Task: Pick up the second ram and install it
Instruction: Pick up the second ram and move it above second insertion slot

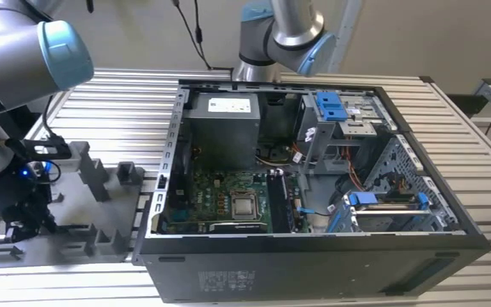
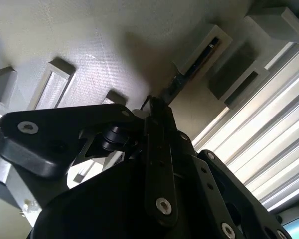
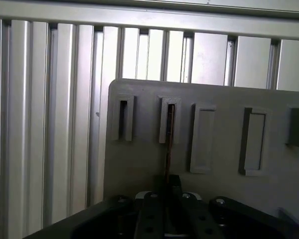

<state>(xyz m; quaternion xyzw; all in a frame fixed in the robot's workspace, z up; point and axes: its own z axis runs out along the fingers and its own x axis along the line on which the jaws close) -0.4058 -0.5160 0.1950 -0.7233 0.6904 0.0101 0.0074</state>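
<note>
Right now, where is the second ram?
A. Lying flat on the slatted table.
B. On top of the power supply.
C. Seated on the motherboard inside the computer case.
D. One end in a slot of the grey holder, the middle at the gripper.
D: in the first wrist view the second ram shows as a thin dark edge running from a slot in the grey holder to the gripper.

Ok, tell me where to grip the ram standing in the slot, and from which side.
Grip the second ram by its upper long edge, near the middle, across its flat faces, coming straight down from above. It stands on its long edge in a narrow slot that hides one end.
</note>
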